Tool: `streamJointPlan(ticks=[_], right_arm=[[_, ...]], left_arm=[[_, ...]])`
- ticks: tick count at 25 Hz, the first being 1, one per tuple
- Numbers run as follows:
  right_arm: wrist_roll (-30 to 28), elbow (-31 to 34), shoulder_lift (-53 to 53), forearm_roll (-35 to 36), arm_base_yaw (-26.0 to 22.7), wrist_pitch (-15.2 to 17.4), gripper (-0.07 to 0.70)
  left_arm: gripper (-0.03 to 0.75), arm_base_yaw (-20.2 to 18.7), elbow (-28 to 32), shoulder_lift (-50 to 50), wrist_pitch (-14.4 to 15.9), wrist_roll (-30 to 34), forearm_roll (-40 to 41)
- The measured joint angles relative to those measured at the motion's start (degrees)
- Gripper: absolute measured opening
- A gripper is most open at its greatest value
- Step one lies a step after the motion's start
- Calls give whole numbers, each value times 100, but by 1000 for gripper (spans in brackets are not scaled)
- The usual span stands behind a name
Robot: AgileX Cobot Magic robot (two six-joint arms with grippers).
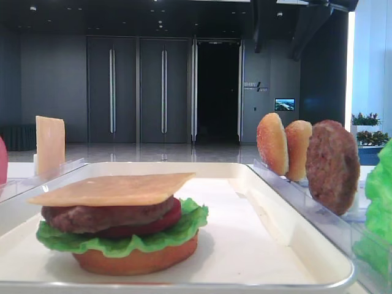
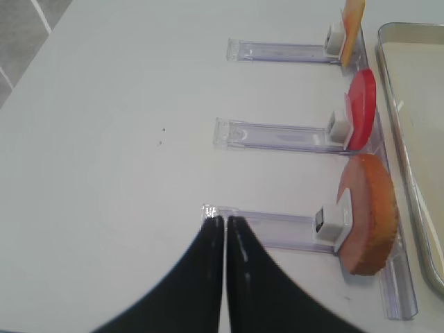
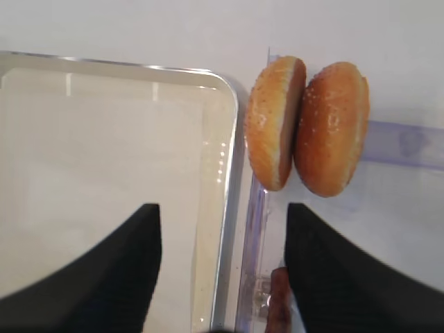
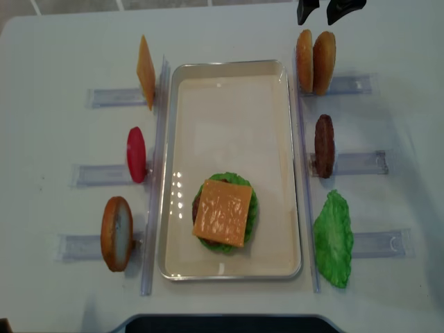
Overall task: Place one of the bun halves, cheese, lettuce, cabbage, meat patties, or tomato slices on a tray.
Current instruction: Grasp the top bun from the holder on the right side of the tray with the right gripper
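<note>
The cream tray (image 4: 229, 90) holds a stack of bun base, lettuce, tomato, patty and a cheese slice (image 4: 222, 212) on top. Beyond its far right corner two bun halves stand on edge in a rack: the speckled golden-tan one (image 3: 274, 121) nearest the tray, a more orange one (image 3: 333, 128) beside it. My right gripper (image 3: 222, 208) is open and empty, hovering short of these buns over the tray rim and the rack; it also shows at the top edge of the overhead view as the right gripper (image 4: 326, 8). My left gripper (image 2: 225, 218) is shut and empty over the bare table.
Clear racks flank the tray. On the right stand a meat patty (image 4: 324, 146) and a lettuce leaf (image 4: 333, 239). On the left stand a cheese slice (image 2: 354, 21), a tomato slice (image 2: 361, 107) and a bun half (image 2: 368, 215).
</note>
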Motion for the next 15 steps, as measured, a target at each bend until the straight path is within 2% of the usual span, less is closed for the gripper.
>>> streamJointPlan(ticks=[6,9,15], right_arm=[[7,0,5,-221,22,-387,409],[9,0,22,-323,-21,-449,418],[14,0,182,-341,-75,-484,586]], left_arm=[[0,0,0,0,0,0,0],[0,0,0,0,0,0,0],[0,0,0,0,0,0,0]])
